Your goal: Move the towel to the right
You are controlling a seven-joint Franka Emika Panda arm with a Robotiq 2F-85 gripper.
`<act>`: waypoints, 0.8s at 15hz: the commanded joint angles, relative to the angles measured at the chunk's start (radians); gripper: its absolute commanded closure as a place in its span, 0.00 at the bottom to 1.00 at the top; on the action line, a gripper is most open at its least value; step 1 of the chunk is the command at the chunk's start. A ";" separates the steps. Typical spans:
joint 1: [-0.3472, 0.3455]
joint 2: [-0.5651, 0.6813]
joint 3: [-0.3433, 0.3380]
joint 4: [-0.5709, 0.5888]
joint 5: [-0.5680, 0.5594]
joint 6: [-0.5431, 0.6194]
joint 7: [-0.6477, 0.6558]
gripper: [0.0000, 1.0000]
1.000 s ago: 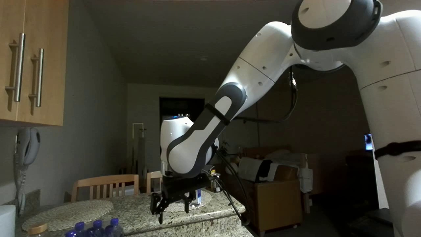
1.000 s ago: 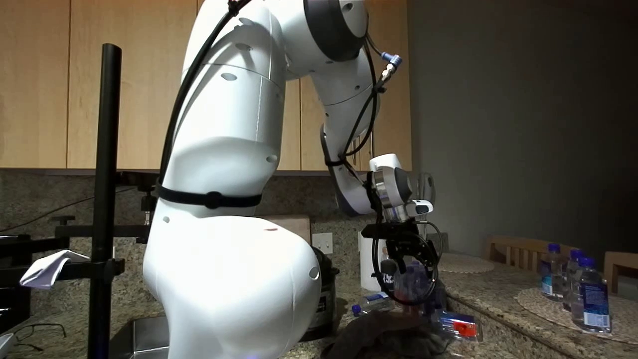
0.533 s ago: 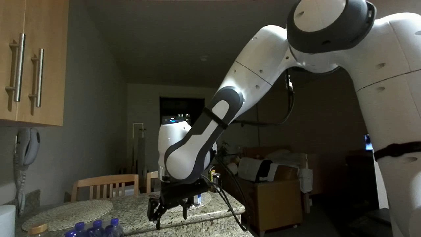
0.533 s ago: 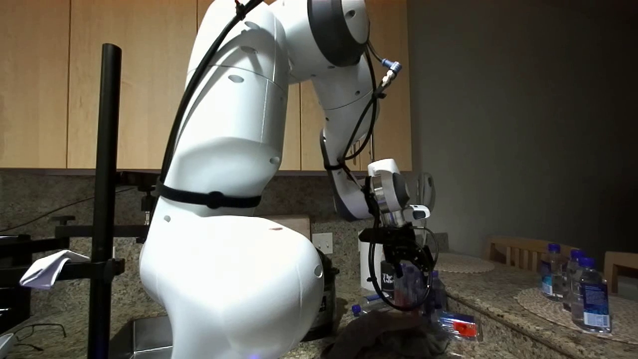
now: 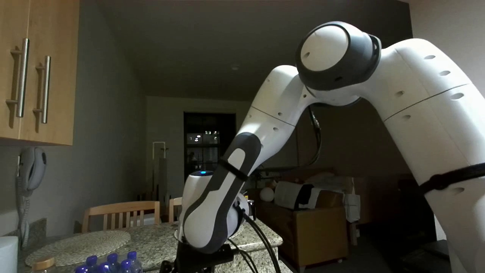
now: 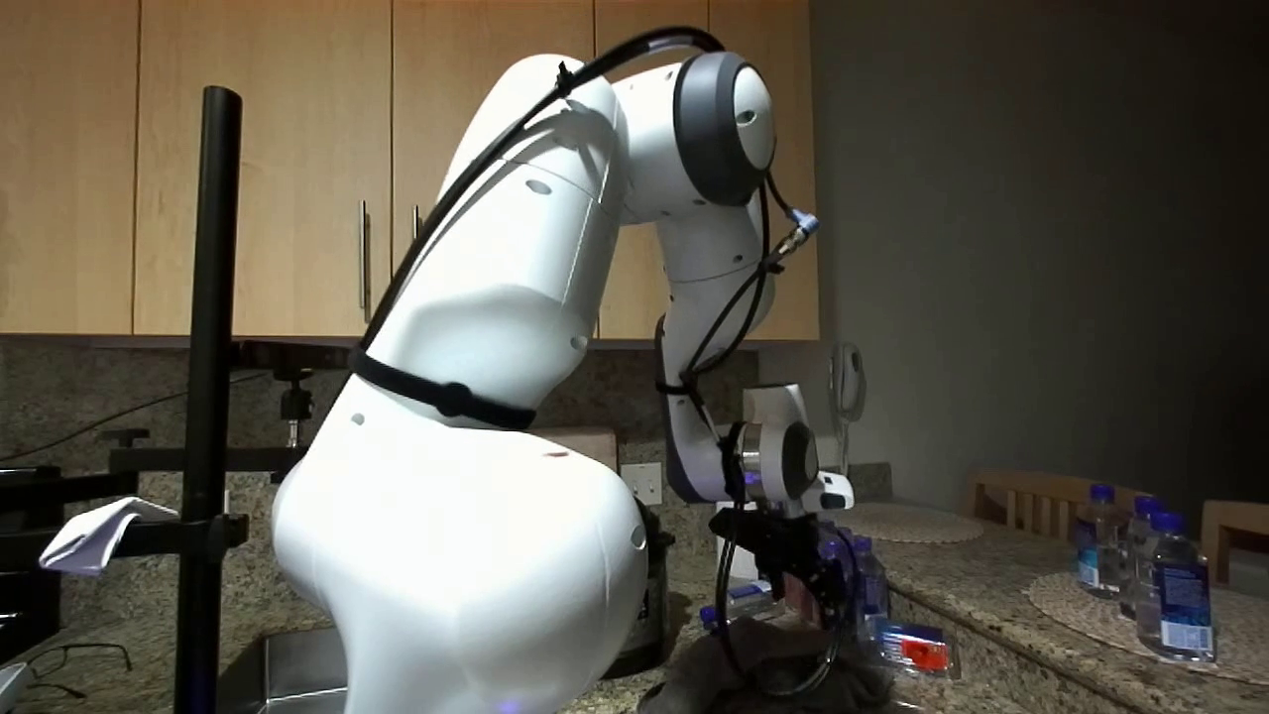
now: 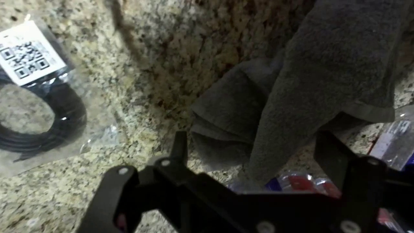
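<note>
In the wrist view, the black two-fingered gripper (image 7: 252, 137) is spread wide; a crumpled grey cloth towel (image 7: 317, 71) is seen beneath it, a white QR-code label (image 7: 30, 53) leftward. In an exterior view, clear plastic bottles (image 6: 1140, 565) are seen to its right, their blue labels (image 6: 1185, 597) illegible.

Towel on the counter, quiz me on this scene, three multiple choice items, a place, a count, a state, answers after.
1. In the wrist view, where is the towel? A left of the bagged coil; B under it; C right of it.
2. In an exterior view, how many bottles stand on a woven mat? A two; B three; C five.
3. The gripper is: A open; B shut; C clamped on the coil.

1 C, the coil lies to its left. 2 B, three show there. 3 A, it gapes wide in the wrist view.
</note>
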 commanded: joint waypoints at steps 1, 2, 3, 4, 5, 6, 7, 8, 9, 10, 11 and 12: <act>0.000 0.094 0.045 0.030 0.146 0.065 -0.169 0.00; 0.001 0.118 0.061 0.041 0.179 0.073 -0.208 0.00; -0.006 0.140 0.082 0.052 0.211 0.077 -0.245 0.00; -0.015 0.164 0.107 0.069 0.244 0.085 -0.280 0.00; -0.017 0.187 0.123 0.088 0.269 0.089 -0.306 0.00; -0.020 0.209 0.138 0.109 0.292 0.087 -0.329 0.00; -0.018 0.228 0.145 0.131 0.307 0.080 -0.344 0.00; -0.008 0.251 0.142 0.159 0.313 0.075 -0.352 0.00; -0.007 0.267 0.146 0.178 0.321 0.072 -0.363 0.00; 0.002 0.286 0.138 0.199 0.320 0.068 -0.366 0.00; 0.007 0.300 0.133 0.215 0.317 0.068 -0.367 0.00; 0.016 0.314 0.122 0.230 0.311 0.066 -0.365 0.00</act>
